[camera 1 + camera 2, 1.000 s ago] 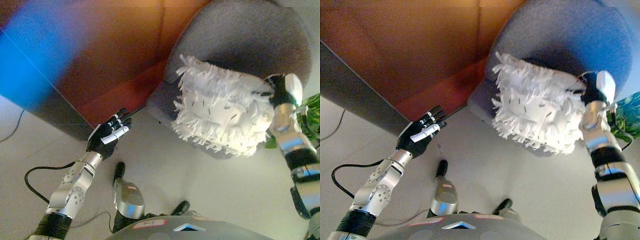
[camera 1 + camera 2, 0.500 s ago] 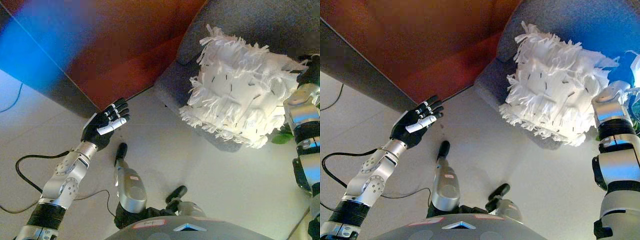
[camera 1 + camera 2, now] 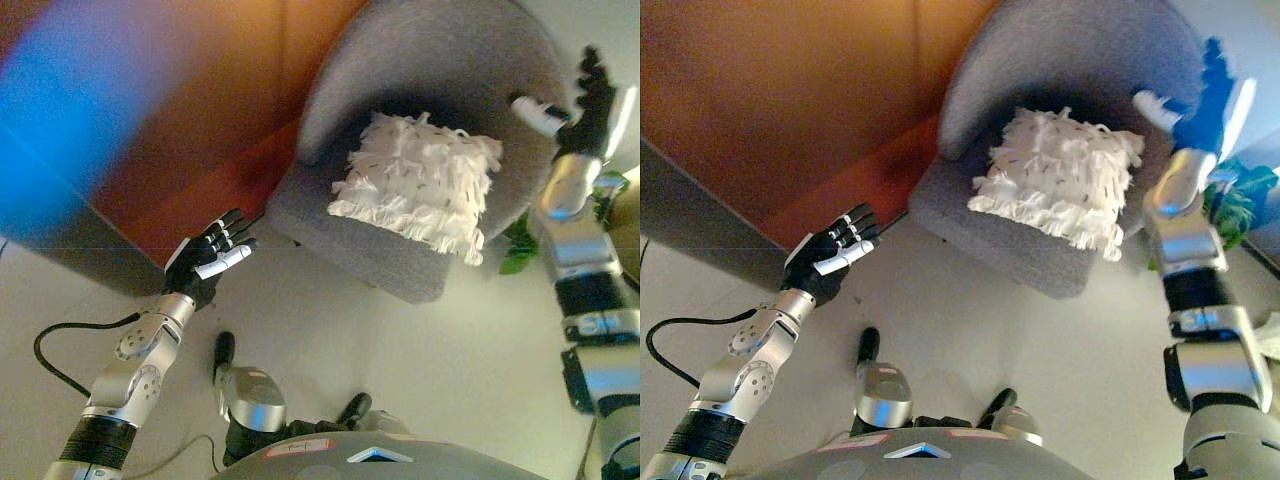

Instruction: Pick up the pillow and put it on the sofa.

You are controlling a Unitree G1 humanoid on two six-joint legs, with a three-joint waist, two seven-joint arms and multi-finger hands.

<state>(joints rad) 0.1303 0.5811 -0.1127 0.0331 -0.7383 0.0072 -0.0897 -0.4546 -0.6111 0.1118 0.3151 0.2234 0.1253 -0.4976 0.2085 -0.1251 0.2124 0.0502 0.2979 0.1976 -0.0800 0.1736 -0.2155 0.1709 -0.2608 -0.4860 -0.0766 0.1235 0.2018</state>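
Observation:
The white fringed pillow [image 3: 420,180] lies on the seat of the grey sofa [image 3: 400,265], leaning toward its backrest. My right hand [image 3: 580,100] is raised beside the sofa's right edge, fingers spread and open, apart from the pillow and holding nothing. At the lower left my left hand [image 3: 208,258] hovers above the floor, open, with its fingers straight and nothing in it. The same pillow [image 3: 1060,175] and right hand [image 3: 1200,100] show in the right eye view.
A brown wooden cabinet or wall panel [image 3: 200,110] stands left of the sofa. A green plant [image 3: 522,240] sits on the floor just right of the sofa. Pale floor [image 3: 420,360] stretches in front of the sofa.
The right hand has let go of the pillow, which now rests on the sofa seat, and the hand has drawn up to the right. The camera shifted. The left hand stays open.

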